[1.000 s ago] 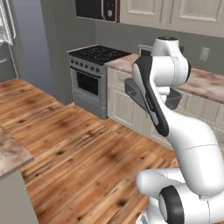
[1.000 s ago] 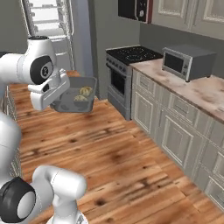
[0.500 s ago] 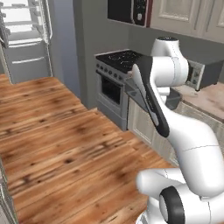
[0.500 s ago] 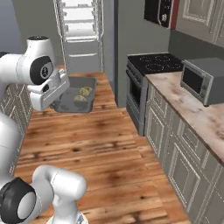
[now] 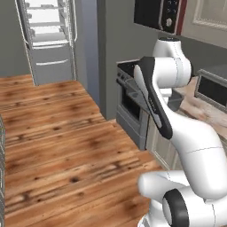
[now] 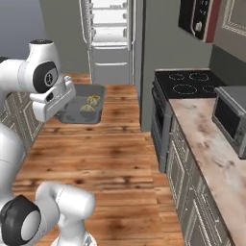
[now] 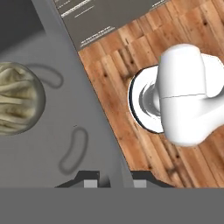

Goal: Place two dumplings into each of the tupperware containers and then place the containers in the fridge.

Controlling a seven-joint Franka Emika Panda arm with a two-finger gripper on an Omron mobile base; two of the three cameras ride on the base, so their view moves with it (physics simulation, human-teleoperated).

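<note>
Here, in a rendered kitchen with a wooden floor (image 6: 110,153), the white robot arm carries a shallow grey translucent tupperware container (image 6: 81,108) in the air, well above the planks. In the right base view the container sits level beside the arm's wrist, with two lumpy tan dumplings (image 6: 90,103) lying close together near its far end. In the hand view the gripper (image 7: 114,179) is closed on the container's rim, one dark fingertip on each side of the wall, and one pale dumpling (image 7: 17,98) rests on the tray's grey floor. Ahead, at the far end of the room, stands the fridge (image 6: 109,38) with its doors open, showing white shelves. To the right are a black stove (image 6: 185,86), a microwave (image 6: 230,115) on the speckled countertop (image 6: 206,149), and grey cabinets below.
</note>
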